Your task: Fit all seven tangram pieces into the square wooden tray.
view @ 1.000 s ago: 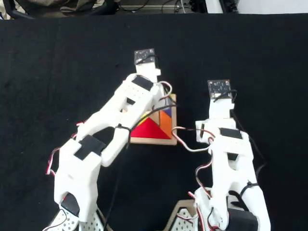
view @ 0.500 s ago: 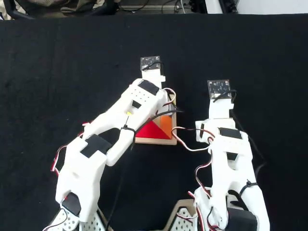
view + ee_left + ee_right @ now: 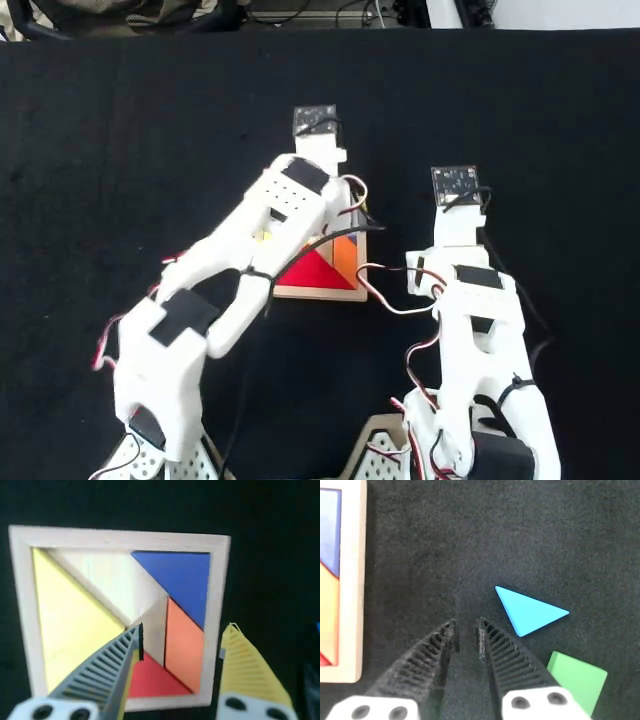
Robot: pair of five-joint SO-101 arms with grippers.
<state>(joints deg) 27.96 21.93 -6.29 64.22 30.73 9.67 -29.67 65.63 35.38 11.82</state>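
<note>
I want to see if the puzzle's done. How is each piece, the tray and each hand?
wooden tray, part filled
yellow triangle, in tray
dark blue triangle, in tray
orange parallelogram, in tray
red triangle, in tray
light blue triangle, lying outside tray
green square, lying outside tray
left hand, open, empty
right hand, slightly open, empty
</note>
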